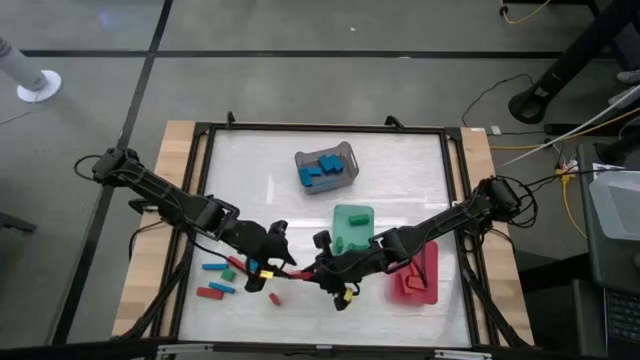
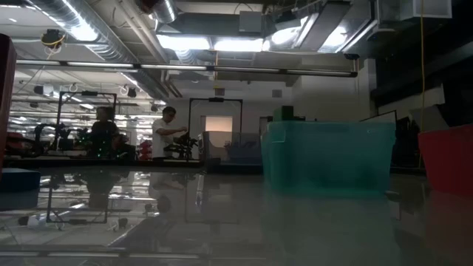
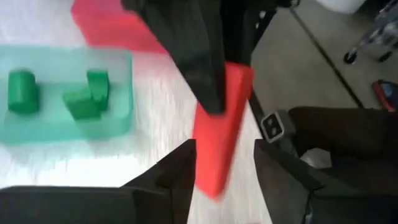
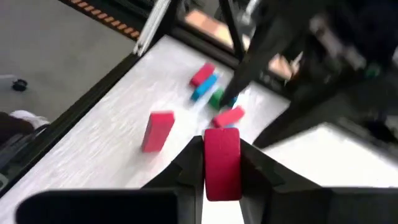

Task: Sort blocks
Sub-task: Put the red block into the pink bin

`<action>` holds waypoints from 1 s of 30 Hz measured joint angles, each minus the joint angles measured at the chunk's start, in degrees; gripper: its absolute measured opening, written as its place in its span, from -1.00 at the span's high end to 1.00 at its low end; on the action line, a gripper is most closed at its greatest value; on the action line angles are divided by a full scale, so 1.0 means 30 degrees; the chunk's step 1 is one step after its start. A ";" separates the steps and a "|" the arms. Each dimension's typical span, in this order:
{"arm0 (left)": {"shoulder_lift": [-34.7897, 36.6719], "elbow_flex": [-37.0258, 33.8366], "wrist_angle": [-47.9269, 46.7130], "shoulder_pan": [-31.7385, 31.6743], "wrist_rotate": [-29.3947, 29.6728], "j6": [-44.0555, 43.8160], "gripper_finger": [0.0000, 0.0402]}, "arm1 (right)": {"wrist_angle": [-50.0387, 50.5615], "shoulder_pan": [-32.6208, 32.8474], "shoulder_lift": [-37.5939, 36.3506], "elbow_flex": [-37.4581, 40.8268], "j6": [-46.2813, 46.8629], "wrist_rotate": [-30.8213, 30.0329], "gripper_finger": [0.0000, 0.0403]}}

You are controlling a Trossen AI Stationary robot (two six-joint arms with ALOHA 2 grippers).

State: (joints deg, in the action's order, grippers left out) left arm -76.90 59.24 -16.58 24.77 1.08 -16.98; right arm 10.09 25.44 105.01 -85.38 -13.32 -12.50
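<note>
A red bar block (image 1: 299,272) sits between my two grippers near the table's near edge. My right gripper (image 4: 222,163) comes from the right and is shut on it. My left gripper (image 3: 222,171) comes from the left and is open, with its fingers on either side of the bar's other end (image 3: 211,177) and a gap showing on one side. Loose red, blue and green blocks (image 1: 218,278) lie on the table near the left edge. One small red block (image 1: 274,298) lies below the grippers. Neither gripper shows in the low view. My right gripper pinches the red bar's end (image 4: 222,149) between its two fingers, coming level from the table's right. The bar sticks forward out of the fingers, along them, toward the left gripper. My left gripper: I cannot tell whether one finger (image 3: 177,177) touches the bar.
A green tray (image 1: 352,228) holding green blocks (image 3: 87,99) stands just beyond the grippers. A red tray (image 1: 418,275) sits to the right under the right arm. A grey basket (image 1: 325,168) with blue blocks stands toward the far edge. A black frame (image 1: 200,200) rims the table.
</note>
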 joint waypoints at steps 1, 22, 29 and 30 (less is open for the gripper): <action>0.0000 0.0006 -0.0352 0.0000 0.0007 -0.0064 0.23 | 0.0488 0.0020 0.0000 0.0000 0.0415 -0.0140 0.66; -0.0028 -0.0001 -0.5728 0.0426 -0.0073 -0.0851 0.06 | 1.6487 0.3104 -0.4020 -0.0029 1.3968 -0.1956 0.67; -0.0428 -0.0289 -0.5063 0.1203 -0.0066 -0.0802 0.06 | 2.3228 0.4793 -0.4091 -0.0026 2.0231 -0.1297 0.65; -0.0532 -0.0365 -0.5065 0.1387 -0.0022 -0.0763 0.06 | 2.3487 0.4967 -0.4070 -0.0022 2.0577 -0.1235 0.65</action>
State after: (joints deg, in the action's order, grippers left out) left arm -78.50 58.15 -31.78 28.94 1.02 -19.27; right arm 80.55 40.35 92.80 -85.45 48.41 -16.20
